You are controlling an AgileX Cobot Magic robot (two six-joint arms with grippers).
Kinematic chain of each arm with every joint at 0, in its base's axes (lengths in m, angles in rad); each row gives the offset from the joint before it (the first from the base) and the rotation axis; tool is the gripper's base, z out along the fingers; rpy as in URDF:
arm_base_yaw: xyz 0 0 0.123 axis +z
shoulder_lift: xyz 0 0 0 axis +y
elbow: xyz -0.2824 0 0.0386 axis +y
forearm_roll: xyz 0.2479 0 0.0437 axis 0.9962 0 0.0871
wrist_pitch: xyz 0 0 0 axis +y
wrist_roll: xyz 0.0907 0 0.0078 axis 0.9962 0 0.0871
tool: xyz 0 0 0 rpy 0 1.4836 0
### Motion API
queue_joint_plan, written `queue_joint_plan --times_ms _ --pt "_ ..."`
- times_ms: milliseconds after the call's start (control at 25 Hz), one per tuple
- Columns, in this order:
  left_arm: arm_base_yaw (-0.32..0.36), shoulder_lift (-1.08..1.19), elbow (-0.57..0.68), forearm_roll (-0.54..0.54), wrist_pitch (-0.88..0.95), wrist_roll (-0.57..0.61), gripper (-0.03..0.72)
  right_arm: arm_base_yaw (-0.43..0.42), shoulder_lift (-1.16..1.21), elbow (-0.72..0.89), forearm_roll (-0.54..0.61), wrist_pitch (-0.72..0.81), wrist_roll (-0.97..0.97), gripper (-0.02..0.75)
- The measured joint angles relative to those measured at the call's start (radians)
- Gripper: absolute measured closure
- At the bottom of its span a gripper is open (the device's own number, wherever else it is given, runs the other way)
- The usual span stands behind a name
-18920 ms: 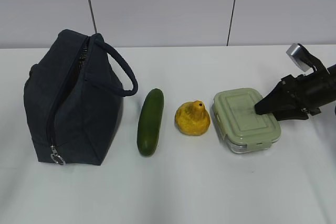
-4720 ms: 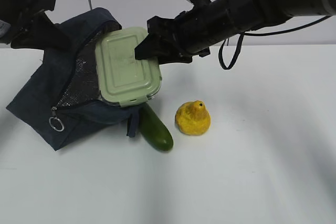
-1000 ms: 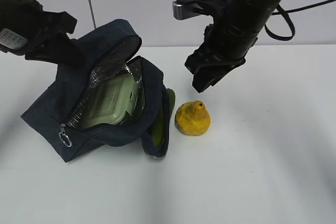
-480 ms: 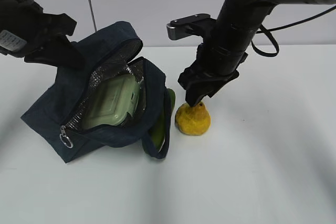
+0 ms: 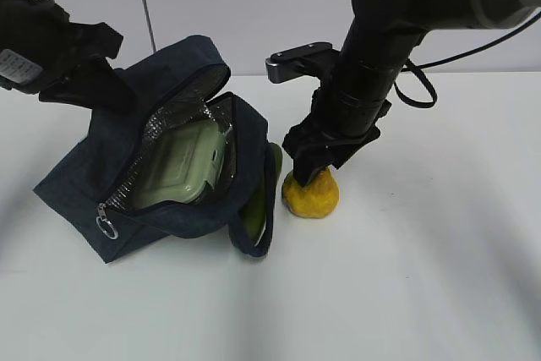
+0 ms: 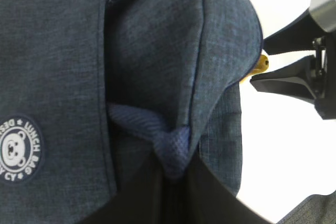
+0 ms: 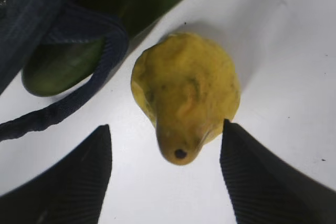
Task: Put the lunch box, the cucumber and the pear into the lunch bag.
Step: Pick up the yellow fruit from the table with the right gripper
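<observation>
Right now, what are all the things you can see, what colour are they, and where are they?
lunch bag: one, dark navy, silvery lining, left on the white table, mouth open.
lunch box: one, pale green lid, inside the bag.
cucumber: one, dark green, on the table under the bag's handle loop.
pear: one, yellow, right of the bag.
left gripper: one, black, shut on the bag's upper fabric.
right gripper: one, black, open, fingers either side of the pear's top.

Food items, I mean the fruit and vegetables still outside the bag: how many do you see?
2. The lumpy yellow pear sits on the white table, under the right gripper. The dark green cucumber lies beside it, partly hidden by the navy fabric lunch bag.
</observation>
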State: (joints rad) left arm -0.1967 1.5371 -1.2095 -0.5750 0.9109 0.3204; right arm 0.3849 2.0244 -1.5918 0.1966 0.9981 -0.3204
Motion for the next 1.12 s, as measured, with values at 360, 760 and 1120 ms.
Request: queue_joint_plan --times_ms 360,760,1120 --pt "0.0 0.0 0.0 0.0 0.004 0.0 0.685 0.0 0.012 0.0 0.0 -0.025 0.0 0.278" --pt "0.0 0.0 0.0 0.0 0.004 0.0 0.685 0.0 0.013 0.0 0.0 -0.025 0.0 0.293" --pt "0.0 0.0 0.0 0.0 0.01 0.0 0.685 0.0 0.045 -0.002 0.0 -0.025 0.0 0.295"
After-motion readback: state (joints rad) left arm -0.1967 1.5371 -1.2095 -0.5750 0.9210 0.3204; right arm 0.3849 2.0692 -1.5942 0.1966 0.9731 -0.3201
